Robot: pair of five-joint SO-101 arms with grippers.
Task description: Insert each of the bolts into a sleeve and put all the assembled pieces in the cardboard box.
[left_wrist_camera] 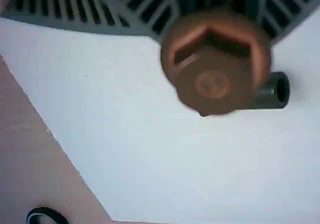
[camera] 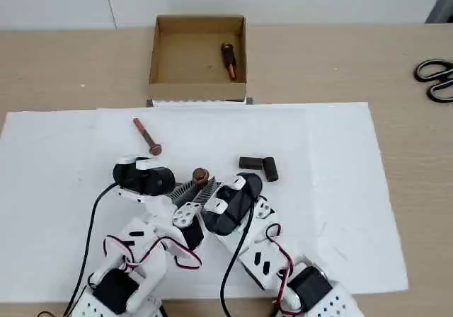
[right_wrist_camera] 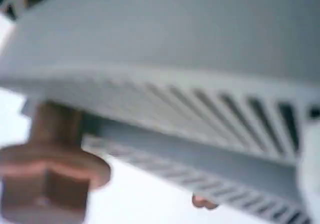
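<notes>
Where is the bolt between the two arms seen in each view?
High view: bolt over the middle of the white paper.
Left wrist view: close up, head facing the camera, a dark sleeve beside it.
Right wrist view: close up, seen side-on.
Shared landmark: that white paper.

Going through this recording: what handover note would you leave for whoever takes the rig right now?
Hands: left hand and right hand meet over the paper at a raised bolt; which one grips it is unclear.
Things: a loose bolt lies on the paper; two sleeves lie together nearby; one assembled piece is in the cardboard box.
Done: one piece boxed.
Left: sleeve both bolts, box both.
</notes>
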